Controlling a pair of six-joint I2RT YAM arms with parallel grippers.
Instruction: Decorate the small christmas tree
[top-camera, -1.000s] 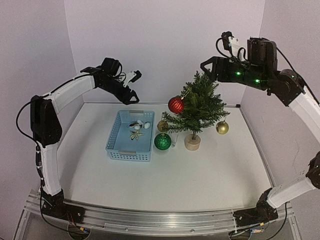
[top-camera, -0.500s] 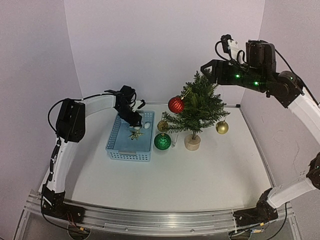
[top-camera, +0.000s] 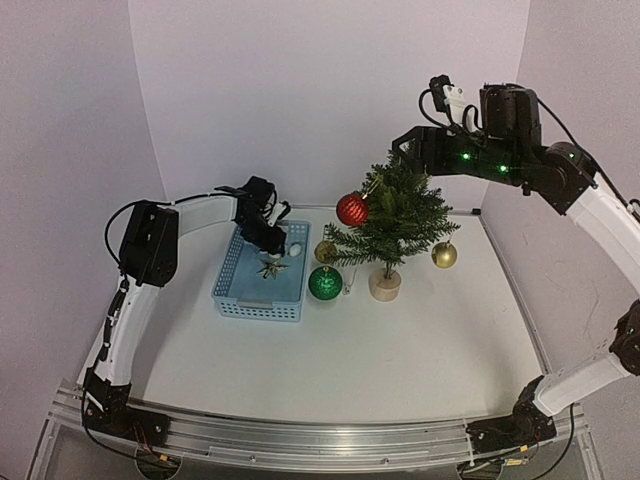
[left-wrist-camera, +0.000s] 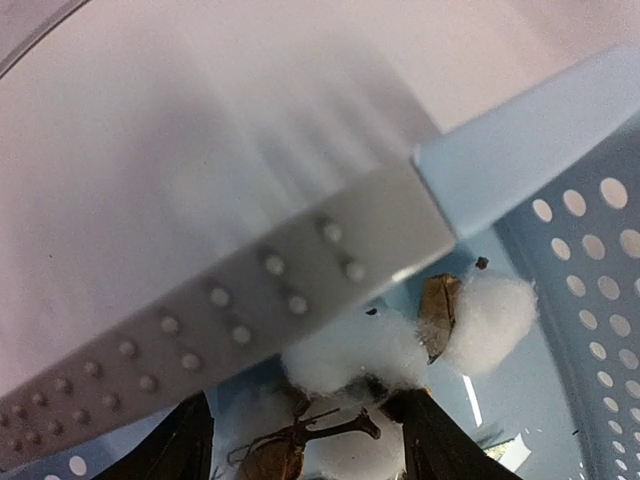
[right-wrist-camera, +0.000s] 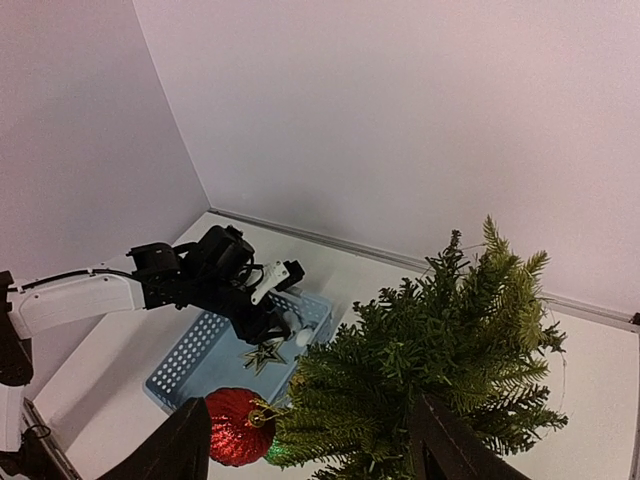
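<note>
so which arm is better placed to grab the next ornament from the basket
Left: left claw is down in the blue basket, open around the white fluffy ornament; the right claw hovers above the small christmas tree.

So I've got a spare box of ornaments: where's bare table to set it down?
The whole near strip of table, in front of the basket and tree, is bare; so is the patch right of the gold ball. Crowded: the gap between basket and tree, with the green ball and a second gold ball.

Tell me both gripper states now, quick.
Left gripper: open, straddling the cotton in the basket.
Right gripper: open, empty, above the tree.
</note>
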